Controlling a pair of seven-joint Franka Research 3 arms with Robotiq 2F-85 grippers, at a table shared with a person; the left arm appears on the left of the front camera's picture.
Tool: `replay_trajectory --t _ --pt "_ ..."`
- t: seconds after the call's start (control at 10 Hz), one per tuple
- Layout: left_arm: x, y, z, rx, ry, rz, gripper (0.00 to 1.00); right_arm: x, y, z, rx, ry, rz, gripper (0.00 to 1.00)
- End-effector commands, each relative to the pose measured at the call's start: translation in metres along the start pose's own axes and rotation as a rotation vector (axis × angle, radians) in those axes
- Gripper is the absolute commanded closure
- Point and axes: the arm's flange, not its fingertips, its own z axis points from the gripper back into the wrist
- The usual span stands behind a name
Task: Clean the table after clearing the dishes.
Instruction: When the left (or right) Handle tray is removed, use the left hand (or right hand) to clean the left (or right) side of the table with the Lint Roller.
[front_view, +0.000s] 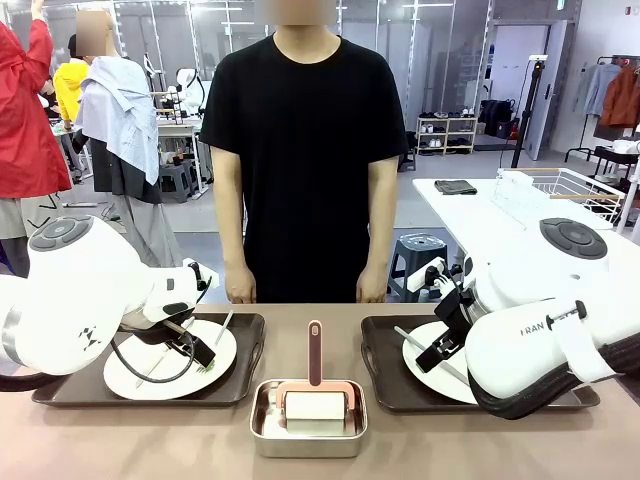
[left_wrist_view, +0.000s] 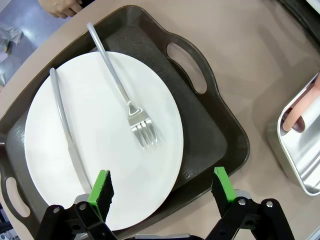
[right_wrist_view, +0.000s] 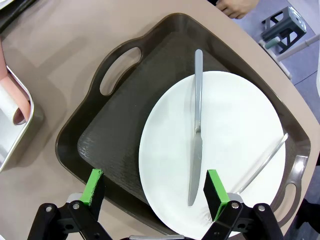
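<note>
On the beige-brown table (front_view: 150, 440) stand two dark brown handled trays, one left (front_view: 60, 390) and one right (front_view: 385, 370). Each carries a round white plate with a knife and fork. My left gripper (left_wrist_view: 162, 181) hangs open over the near edge of the left plate (left_wrist_view: 100, 135), above its knife (left_wrist_view: 65, 135) and fork (left_wrist_view: 122, 95), holding nothing. Over the right plate (right_wrist_view: 235, 140) my right gripper (right_wrist_view: 155, 182) is also open and empty, with the knife (right_wrist_view: 196, 130) between its fingers' lines and the fork (right_wrist_view: 262, 162) off to the side. In the front view both grippers (front_view: 195, 350) (front_view: 440, 345) hover just above the plates.
A small square steel pan (front_view: 308, 440) with a pink-handled cleaning tool (front_view: 315, 355) sits between the trays near my edge. A person in black stands at the far side, hands (left_wrist_view: 60, 7) hanging by the table edge. A white side table (front_view: 470, 205) with a wire rack (front_view: 560, 190) stands at back right.
</note>
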Motion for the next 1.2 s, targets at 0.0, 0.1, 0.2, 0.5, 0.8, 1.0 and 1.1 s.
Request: replay_trajectory --t 0.0,0.1,0.2,0.5,0.8,1.0,1.1 --pt "0.000 0.001 0.000 0.000 0.000 0.001 0.00 0.000 0.000 0.000 0.001 0.000 -0.001 0.00" --pt "0.000 0.001 0.000 0.000 0.000 0.001 0.00 0.000 0.000 0.000 0.001 0.000 -0.001 0.00" --pt "0.000 0.001 0.000 0.000 0.000 0.001 0.00 0.000 0.000 0.000 0.000 0.000 0.000 0.00" --pt "0.033 0.037 0.023 -0.126 0.009 0.050 0.00 0.048 -0.044 0.023 0.149 0.016 -0.047 0.00" --pt "0.036 0.135 0.083 -0.472 -0.072 0.214 0.00 0.051 -0.126 0.058 0.434 0.014 -0.221 0.00" --pt "-0.007 0.195 0.115 -0.699 -0.204 0.316 0.00 0.001 -0.182 0.081 0.627 -0.018 -0.437 0.00" --pt "-0.038 0.227 0.122 -0.762 -0.246 0.391 0.00 -0.041 -0.214 0.091 0.710 -0.065 -0.565 0.00"
